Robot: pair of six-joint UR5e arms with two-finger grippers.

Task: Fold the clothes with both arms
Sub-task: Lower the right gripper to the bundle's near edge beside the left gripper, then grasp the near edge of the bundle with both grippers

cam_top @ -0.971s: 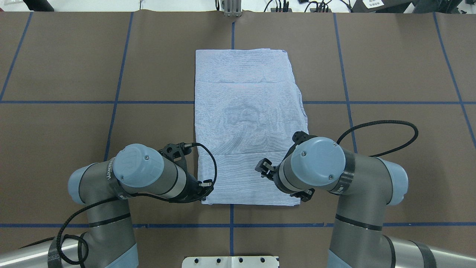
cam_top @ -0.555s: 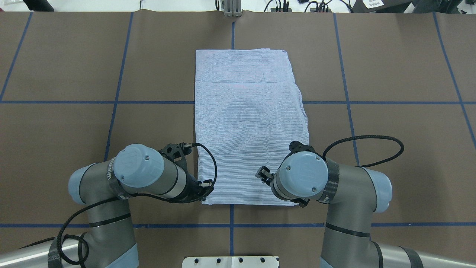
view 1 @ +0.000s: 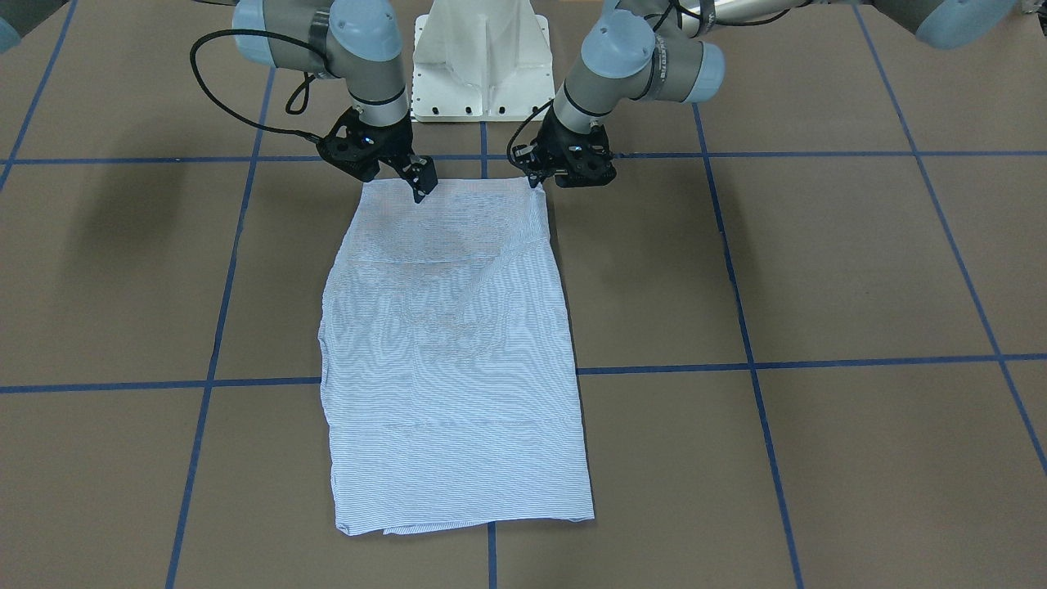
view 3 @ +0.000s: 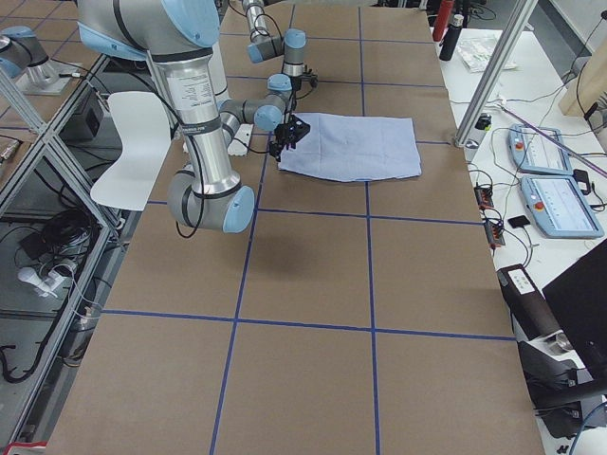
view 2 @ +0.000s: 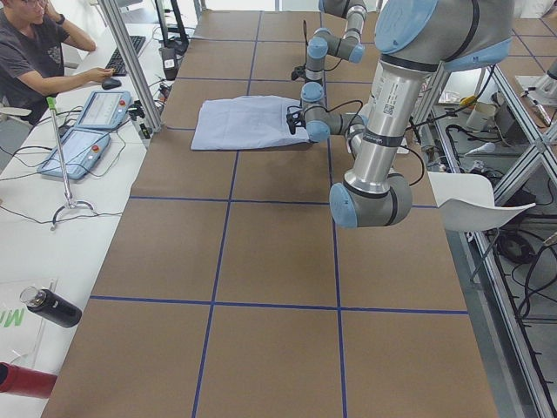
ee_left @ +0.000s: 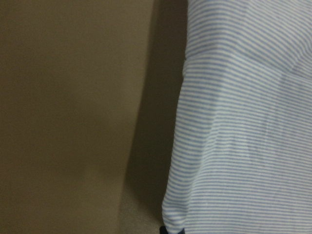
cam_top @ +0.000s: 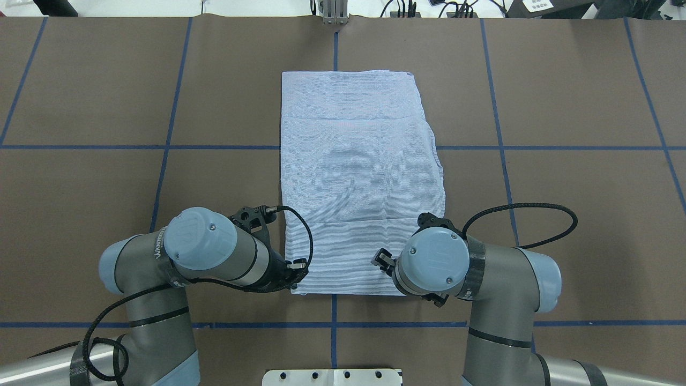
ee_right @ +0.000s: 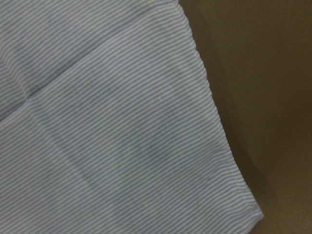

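The light blue striped shirt (cam_top: 359, 177) lies folded into a long rectangle in the middle of the brown table, also in the front view (view 1: 450, 352). My left gripper (cam_top: 298, 266) sits at the shirt's near left corner. It looks shut on that corner, with a dark fingertip (ee_left: 170, 230) under the raised shirt edge (ee_left: 234, 122). My right gripper (cam_top: 381, 258) hovers over the shirt's near edge, inward of the near right corner (ee_right: 256, 214), and looks open. In the front view the left gripper (view 1: 536, 176) is on the right and the right gripper (view 1: 420, 184) on the left.
The white pedestal base (view 1: 478, 57) stands just in front of the shirt's near edge. Blue tape lines (cam_top: 161, 147) grid the table. An operator (view 2: 35, 52) sits at the far side with teach pendants (view 2: 96, 113). A metal post (cam_top: 335, 10) stands at the far edge.
My right arm has pulled back toward the robot, and its gripper has moved nearer the shirt's near edge. The left arm and the shirt have not moved.
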